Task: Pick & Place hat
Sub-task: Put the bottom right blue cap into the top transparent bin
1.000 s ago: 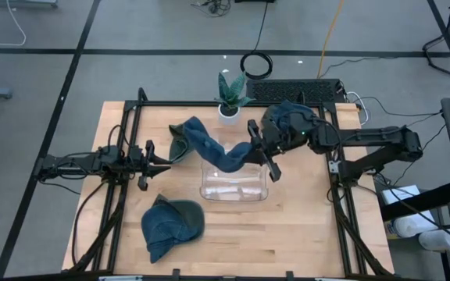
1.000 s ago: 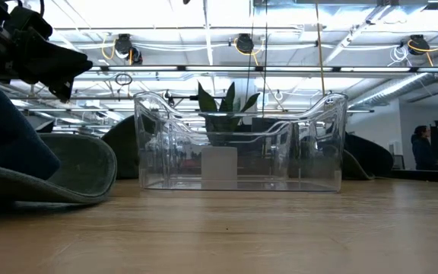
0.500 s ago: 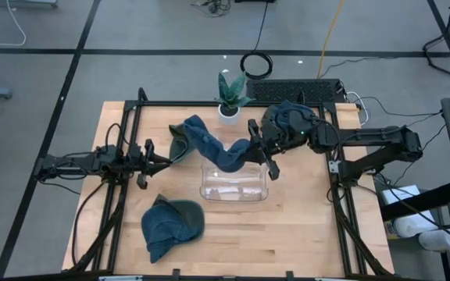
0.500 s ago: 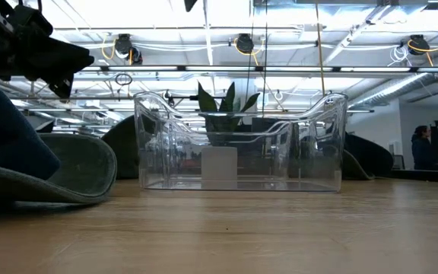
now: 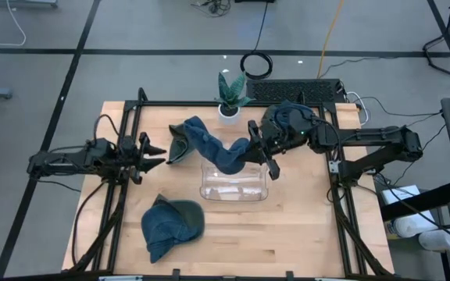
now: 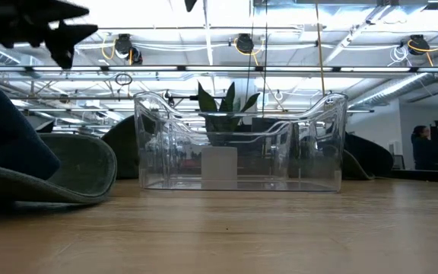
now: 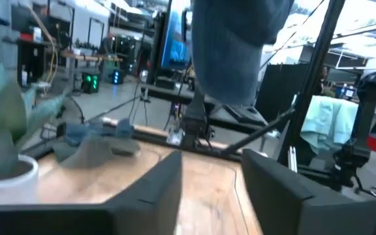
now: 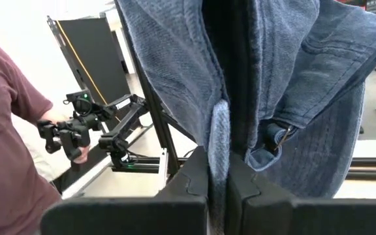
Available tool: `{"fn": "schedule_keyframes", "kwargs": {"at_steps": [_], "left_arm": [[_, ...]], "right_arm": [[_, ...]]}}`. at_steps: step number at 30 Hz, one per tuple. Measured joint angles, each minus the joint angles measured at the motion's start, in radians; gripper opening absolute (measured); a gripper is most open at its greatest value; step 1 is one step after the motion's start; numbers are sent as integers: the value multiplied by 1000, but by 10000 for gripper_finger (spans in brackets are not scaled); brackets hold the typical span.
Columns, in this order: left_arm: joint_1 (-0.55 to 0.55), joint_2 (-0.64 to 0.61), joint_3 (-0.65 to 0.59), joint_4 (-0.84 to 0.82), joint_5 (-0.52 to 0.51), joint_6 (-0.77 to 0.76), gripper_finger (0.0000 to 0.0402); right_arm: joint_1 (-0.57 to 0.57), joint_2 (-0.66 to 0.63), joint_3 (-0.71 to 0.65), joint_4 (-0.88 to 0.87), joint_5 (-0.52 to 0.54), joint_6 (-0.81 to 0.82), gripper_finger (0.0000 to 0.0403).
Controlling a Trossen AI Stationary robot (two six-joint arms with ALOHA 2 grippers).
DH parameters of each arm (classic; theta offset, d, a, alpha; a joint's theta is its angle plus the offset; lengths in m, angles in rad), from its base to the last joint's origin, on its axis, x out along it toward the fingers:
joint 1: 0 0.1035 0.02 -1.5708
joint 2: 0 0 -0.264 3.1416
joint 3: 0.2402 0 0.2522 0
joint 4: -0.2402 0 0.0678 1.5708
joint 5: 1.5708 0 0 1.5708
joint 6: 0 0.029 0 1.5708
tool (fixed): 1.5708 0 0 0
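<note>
Hat (image 5: pixel 209 147): blue denim, hanging stretched above the clear bin's (image 5: pixel 233 182) rim.
Right hand (image 5: pixel 261 150): clamped shut on hat's edge.
Left hand (image 5: pixel 156 153): opening wider, fingers now apart, empty, pulled back.
Meaning: likely hat can drop into bin.

Hidden between the shut jaws of the right gripper (image 8: pixel 217 179) — the pinched fold of the blue hat (image 8: pixel 240 72), also cut off above. Cropped beyond the parted jaws of the left gripper (image 7: pixel 211 189) — blurred blue fabric, identity unclear.
</note>
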Motion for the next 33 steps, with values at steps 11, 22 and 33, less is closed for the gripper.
{"fn": "schedule_keyframes", "kwargs": {"at_steps": [11,22,33], "left_arm": [[0,162,258,0,-8,155,301],[0,434,608,-127,-25,237,270],[0,717,987,-393,-24,230,271]], "right_arm": [[-16,0,0,46,-78,112,0],[-46,-1,0,78,-218,237,0],[-57,-1,0,77,-339,272,0]]}}
